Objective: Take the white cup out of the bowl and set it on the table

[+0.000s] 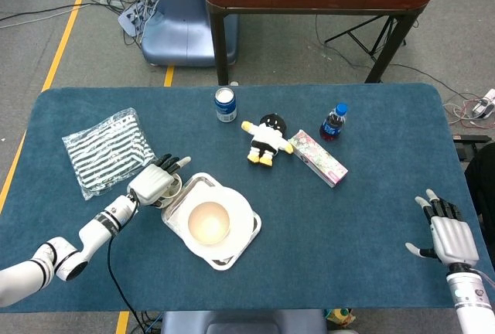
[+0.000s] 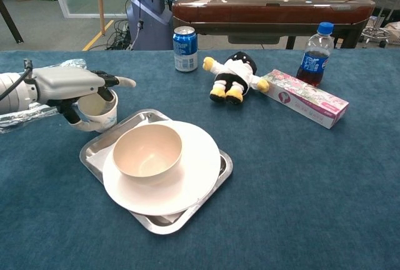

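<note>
We are at the set-down: our left hand point(image 2: 65, 86) wraps its fingers around the white cup point(image 2: 100, 110), low over the desk point(image 2: 300, 176) just left of the tray point(image 2: 94, 150), already out of the bowl point(image 2: 147, 151), so next we judge it should rest the base flat, then release.
</note>
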Motion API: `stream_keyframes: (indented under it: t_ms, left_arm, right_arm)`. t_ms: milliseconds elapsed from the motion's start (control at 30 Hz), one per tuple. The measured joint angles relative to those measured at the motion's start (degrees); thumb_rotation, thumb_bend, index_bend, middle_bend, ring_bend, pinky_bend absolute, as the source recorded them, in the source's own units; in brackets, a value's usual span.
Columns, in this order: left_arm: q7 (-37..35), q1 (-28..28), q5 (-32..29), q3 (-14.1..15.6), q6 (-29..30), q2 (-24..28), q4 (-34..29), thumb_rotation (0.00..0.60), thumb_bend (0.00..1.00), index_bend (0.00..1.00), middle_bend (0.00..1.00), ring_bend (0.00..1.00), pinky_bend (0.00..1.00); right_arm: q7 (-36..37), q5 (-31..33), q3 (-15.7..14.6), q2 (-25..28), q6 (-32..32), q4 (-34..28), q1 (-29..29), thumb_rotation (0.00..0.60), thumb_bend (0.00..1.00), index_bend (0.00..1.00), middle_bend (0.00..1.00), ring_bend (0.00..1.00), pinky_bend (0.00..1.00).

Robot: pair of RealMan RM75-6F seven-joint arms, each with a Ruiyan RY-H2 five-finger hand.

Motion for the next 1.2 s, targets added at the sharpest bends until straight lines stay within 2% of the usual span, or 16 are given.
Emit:
stream_keyframes:
  t_ms: [133, 333, 700, 1000, 1067, 1133, 1200]
  left_arm:
    - [-1.1, -0.1, 0.5, 0.3, 0.7, 1.2, -1.0, 0.600, 0.32, 0.39, 0.00, 0.00, 0.00]
    - [-0.1, 0.0, 0.4, 0.0, 1.8, 3.9, -4.5, 0.600, 0.32, 0.33, 0.00, 0.00, 0.00]
    - [6.3, 1.9, -1.4, -1.3, 5.5, 9.8, -13.7, 0.600, 0.32, 0.29, 0.00, 0.00, 0.00]
    - [13.1, 6.7, -2.6, -2.0, 13.3, 17.8, -26.8, 0.600, 0.32, 0.27, 0.00, 0.00, 0.00]
    - [14.2, 8.8, -2.4, -1.8, 16.3, 19.6, -29.6, 0.600, 0.32, 0.20, 0.00, 0.00, 0.00]
    - [14.8, 11.2, -2.0, -1.3, 19.4, 21.2, -31.9, 0.600, 0.32, 0.07, 0.00, 0.00, 0.00]
    - [15.1, 13.5, -1.8, -0.7, 21.9, 22.5, -33.6, 0.600, 0.32, 0.01, 0.00, 0.00, 0.00]
  right_arm:
    - [-0.2, 0.2, -0.1, -0.1, -0.4, 0.1, 0.2, 0.600, 0.22, 0.00, 0.00, 0.00, 0.00]
    - [-0.3, 0.3, -0.3, -0.1, -0.8, 0.2, 0.4, 0.600, 0.22, 0.00, 0.00, 0.00, 0.00]
    - [-0.5, -1.5, -0.9, 0.2, 0.4, -0.9, 0.2, 0.600, 0.22, 0.00, 0.00, 0.00, 0.00]
    - [-0.3, -4.8, -1.8, 0.8, 2.8, -2.4, -0.7, 0.600, 0.22, 0.00, 0.00, 0.00, 0.00]
    - [-0.3, -5.9, -2.1, 1.0, 3.7, -2.9, -1.1, 0.600, 0.22, 0.00, 0.00, 0.00, 0.00]
    - [-0.3, -6.9, -2.4, 1.1, 4.3, -3.2, -1.4, 0.600, 0.22, 0.00, 0.00, 0.00, 0.00]
    - [-0.3, -7.9, -2.8, 1.2, 5.0, -3.7, -1.7, 0.600, 0.22, 0.00, 0.00, 0.00, 0.00]
